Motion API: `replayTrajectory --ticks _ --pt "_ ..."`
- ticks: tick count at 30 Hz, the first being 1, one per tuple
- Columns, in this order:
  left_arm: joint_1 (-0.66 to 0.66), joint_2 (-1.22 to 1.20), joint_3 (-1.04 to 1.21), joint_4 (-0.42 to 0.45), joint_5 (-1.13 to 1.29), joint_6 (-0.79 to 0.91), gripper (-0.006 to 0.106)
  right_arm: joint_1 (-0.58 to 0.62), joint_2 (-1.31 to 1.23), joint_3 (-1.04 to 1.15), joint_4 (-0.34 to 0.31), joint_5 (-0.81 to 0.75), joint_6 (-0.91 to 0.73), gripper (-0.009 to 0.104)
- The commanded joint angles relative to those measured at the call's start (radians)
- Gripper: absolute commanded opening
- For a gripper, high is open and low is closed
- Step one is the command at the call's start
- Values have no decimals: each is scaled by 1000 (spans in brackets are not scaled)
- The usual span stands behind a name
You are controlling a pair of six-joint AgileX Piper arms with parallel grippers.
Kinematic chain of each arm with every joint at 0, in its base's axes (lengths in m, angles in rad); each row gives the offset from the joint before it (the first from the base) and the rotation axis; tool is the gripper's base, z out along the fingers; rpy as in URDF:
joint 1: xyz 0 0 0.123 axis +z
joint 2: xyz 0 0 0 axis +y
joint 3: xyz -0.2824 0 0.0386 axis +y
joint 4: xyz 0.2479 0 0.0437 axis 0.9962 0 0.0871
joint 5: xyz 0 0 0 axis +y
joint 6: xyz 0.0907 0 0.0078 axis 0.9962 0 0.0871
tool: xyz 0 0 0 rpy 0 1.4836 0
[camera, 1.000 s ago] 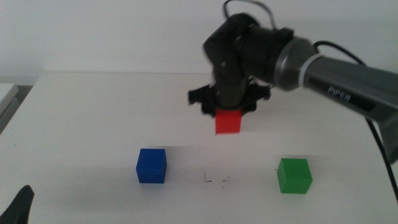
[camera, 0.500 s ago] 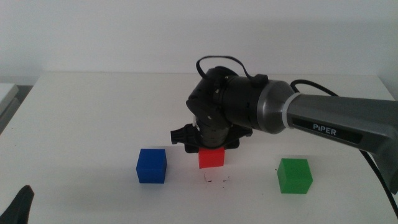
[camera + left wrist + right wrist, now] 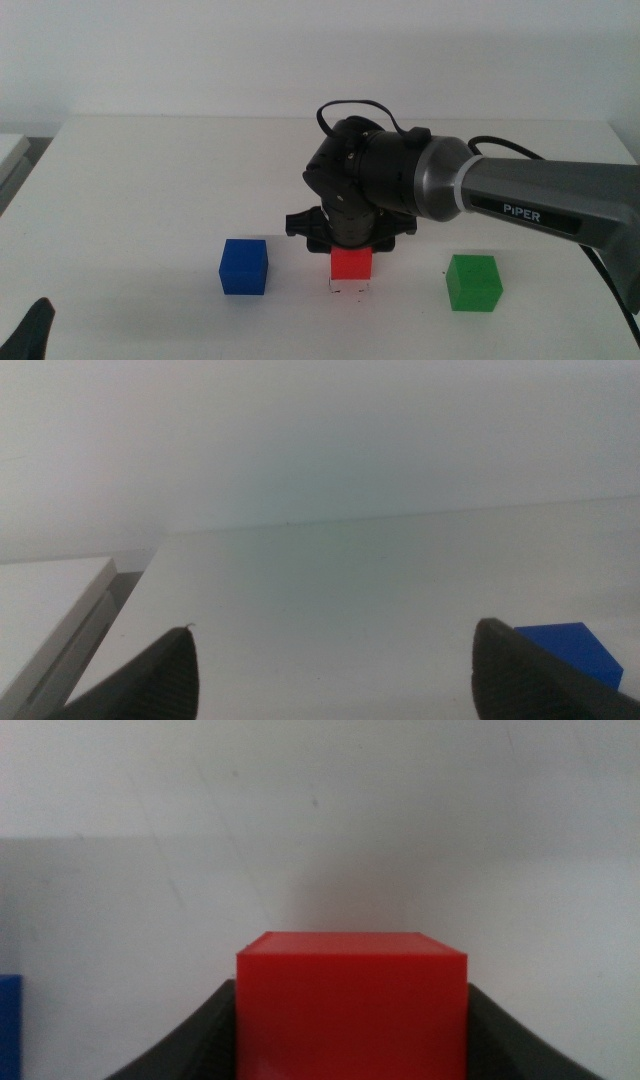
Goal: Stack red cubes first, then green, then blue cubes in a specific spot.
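My right gripper [image 3: 351,258] is shut on the red cube [image 3: 351,263], which hangs just over the specific spot [image 3: 348,289], a patch of white table with faint dark scribbles. In the right wrist view the red cube [image 3: 351,1002] fills the gap between the dark jaws. To the left of the spot rests the blue cube [image 3: 244,266], also seen as the blue cube [image 3: 572,648] in the left wrist view. The green cube [image 3: 473,281] lies to the right. My left gripper [image 3: 335,665] stands open near the table's front left corner, holding nothing.
The right arm [image 3: 520,195] reaches in from the right, above the table behind the green cube. A lower white surface [image 3: 50,610] borders the table's left edge [image 3: 30,170].
The right gripper has come forward and down with the red cube, from the middle of the table to just above the scribbled spot. The left gripper has not moved.
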Motion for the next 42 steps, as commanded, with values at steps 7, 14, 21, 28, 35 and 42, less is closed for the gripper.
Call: replayTrajectory --ticks 7,14,21,28,35,42 --pt "1 -3 0 -1 -14 -1 94 0 -10 60 -43 -29 43 6" --pt "1 -3 0 -1 -14 -2 94 11 -10 64 -37 -48 43 6" --pt "1 -3 0 -1 -14 -2 94 16 -8 64 -34 -52 60 6" --pt "1 -3 0 -1 -14 -2 94 18 7 64 -34 -52 62 7" --pt "1 -3 0 -1 -14 -2 94 18 -1 64 -41 -45 50 82" --pt "1 -3 0 -1 -14 -2 94 43 -332 64 -41 3 -191 91"
